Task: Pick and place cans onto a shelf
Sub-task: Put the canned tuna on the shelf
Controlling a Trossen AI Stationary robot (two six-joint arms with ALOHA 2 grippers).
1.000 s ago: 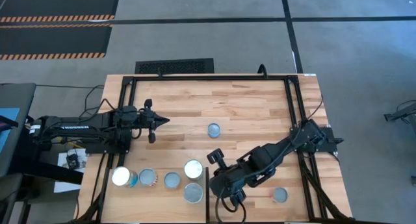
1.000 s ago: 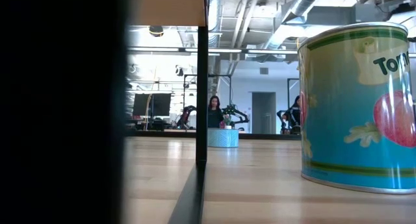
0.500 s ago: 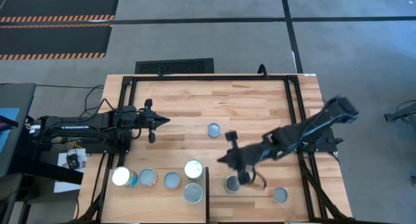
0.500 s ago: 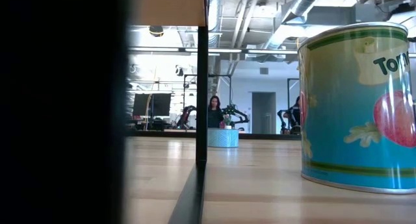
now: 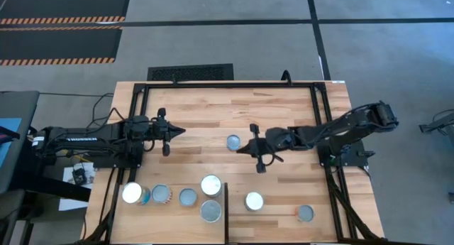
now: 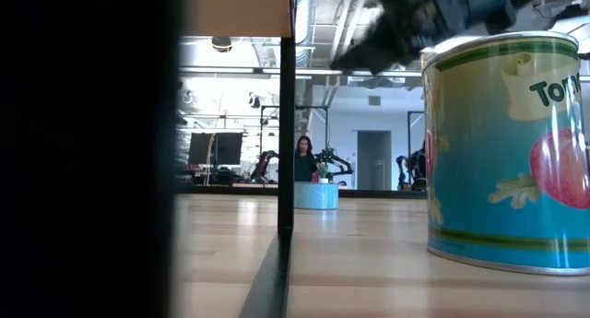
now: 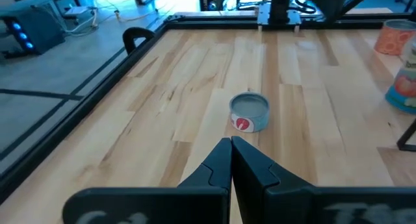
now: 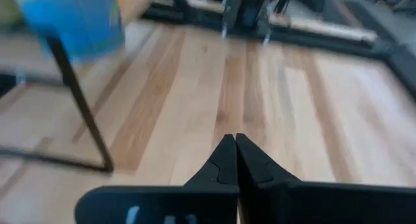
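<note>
Pale wood bench (image 5: pixel 284 117), cans (image 5: pixel 201 195) clustered near, both arms empty.
Nearest, five cans crowd the near left beside the shelf's (image 5: pixel 225 216) dark edge; two more (image 5: pixel 254 201) stand right of it. One lone can (image 5: pixel 233 142) sits mid-bench. Right gripper (image 5: pixel 248 149) hangs just right of it, fingers together; left gripper (image 5: pixel 181 132) waits left, fingers (image 7: pixel 221 165) together.

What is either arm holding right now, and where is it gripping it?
Nothing. The right tool is shut and empty above the table's middle, and the left tool is shut and empty too; the nearest can sits untouched.
</note>
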